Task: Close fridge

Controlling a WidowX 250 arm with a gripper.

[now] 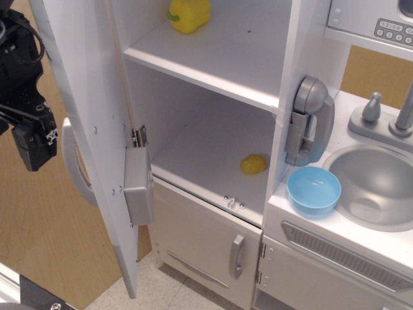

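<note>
The fridge (213, 71) is a tall white toy-kitchen cabinet and it stands open. Its big door (97, 129) is swung out to the left, inner face towards me, with a grey box (137, 187) on that face. A curved handle (72, 165) shows past the door's outer edge. My black gripper (29, 139) hangs at the far left, on the outer side of the door, near the handle. Its jaws are not clearly visible. A yellow pepper (189, 14) lies on the upper shelf and a small yellow item (253, 164) on the lower shelf.
Below the fridge is a smaller door with a short grey handle (237, 256). To the right are a grey toy phone (308, 123), a blue bowl (313, 189), the grey sink (381, 184) with its faucet (403, 110), and a microwave keypad (390, 29).
</note>
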